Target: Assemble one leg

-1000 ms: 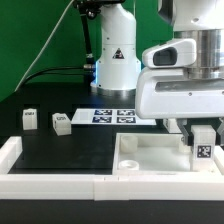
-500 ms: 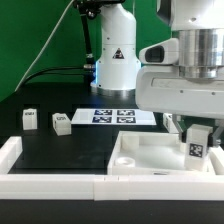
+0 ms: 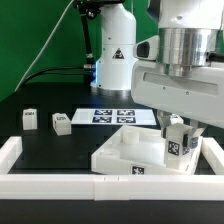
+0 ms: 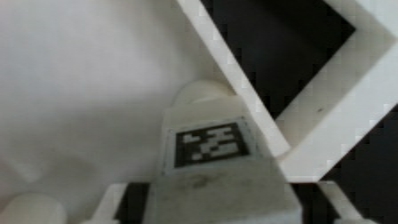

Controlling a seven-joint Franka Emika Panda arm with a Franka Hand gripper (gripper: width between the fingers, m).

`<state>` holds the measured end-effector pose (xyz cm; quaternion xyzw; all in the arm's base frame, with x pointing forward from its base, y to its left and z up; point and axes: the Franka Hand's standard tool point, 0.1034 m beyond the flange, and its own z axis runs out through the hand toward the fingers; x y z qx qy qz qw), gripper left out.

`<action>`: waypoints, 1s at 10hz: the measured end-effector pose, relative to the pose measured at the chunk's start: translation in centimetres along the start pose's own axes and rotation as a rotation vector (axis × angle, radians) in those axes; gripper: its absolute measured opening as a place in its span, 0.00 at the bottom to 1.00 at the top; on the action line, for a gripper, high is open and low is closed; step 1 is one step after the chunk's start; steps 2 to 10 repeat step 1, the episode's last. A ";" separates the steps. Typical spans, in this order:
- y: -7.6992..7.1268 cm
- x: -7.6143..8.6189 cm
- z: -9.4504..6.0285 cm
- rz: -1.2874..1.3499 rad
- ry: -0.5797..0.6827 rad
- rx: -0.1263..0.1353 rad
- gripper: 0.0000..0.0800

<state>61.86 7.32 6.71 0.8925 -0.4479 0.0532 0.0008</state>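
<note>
The leg [image 3: 178, 141], a stubby white block showing its square tag, stands upright with its long axis vertical, in the corner of the large white tray-like piece [image 3: 120, 150] that lies toward the exterior view's right. The gripper [image 3: 179, 133] sits directly above it, and the fingers appear to close on the leg's sides; in the wrist view the leg [image 4: 215, 140] fills the space between the two finger pads, tag toward the camera, so I judge the tool is clamped on it with almost no spare opening. The lower end of the leg seems to meet the tray's corner, though whether it is seated in a hole there is hidden. The tray sits skewed against the white border wall [image 3: 50, 185]. Two spare legs [image 3: 30, 119] [image 3: 62, 123] lie well apart, toward the exterior view's left, near the marker board [image 3: 110, 116].
</note>
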 end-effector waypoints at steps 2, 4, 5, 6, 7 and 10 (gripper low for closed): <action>0.0 0.0 0.1 0.000 0.000 0.000 0.39; 0.0 0.0 0.1 0.000 0.000 0.000 0.39; 0.0 0.0 0.1 0.000 0.000 0.000 0.39; 0.0 0.0 0.1 0.000 0.000 0.000 0.39; 0.0 0.0 0.1 0.000 0.000 0.000 0.39; 0.0 0.0 0.1 0.000 0.000 0.000 0.39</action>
